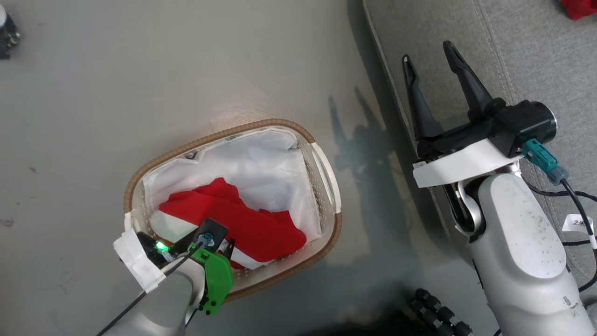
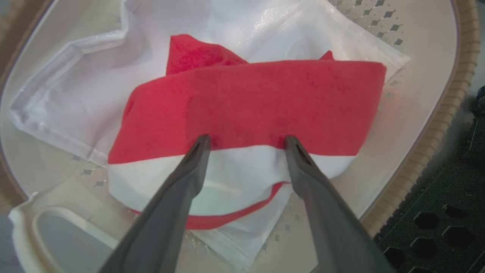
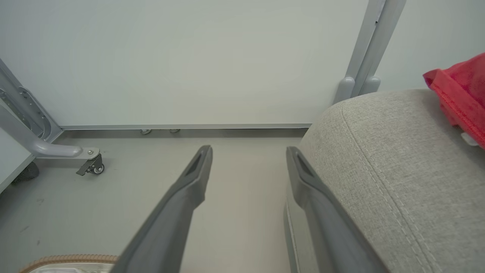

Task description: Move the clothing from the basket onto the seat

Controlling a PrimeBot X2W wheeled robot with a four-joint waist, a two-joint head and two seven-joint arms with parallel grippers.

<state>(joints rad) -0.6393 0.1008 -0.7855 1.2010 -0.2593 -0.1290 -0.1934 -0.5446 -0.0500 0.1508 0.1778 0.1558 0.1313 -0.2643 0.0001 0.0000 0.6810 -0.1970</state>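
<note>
You look about halfway through. A red garment (image 1: 578, 7) already lies on the grey seat (image 1: 527, 56), far out at 1 o'clock in the head view. A second red garment (image 1: 247, 224), with a broad white stripe, is yet to come out of the basket (image 1: 233, 133).

The basket stands on the floor (image 1: 116, 93) at about 7 o'clock in the head view, just beside the seat's edge. Inside it, the crumpled white liner (image 1: 261, 158) covers the bottom, and the second red garment is bunched on top of it, toward the basket's 6 o'clock end.

Your left gripper (image 2: 246, 140) is down in the basket. Its jaws are spread wide, with the tips at the line where red meets white, and they have hold of nothing yet. Your right gripper (image 1: 429, 53) hangs over the seat's edge at 2 o'clock, its jaws just as wide and empty.

What is left, I judge, is to close on that garment, lift it out and lay it on the seat.
</note>
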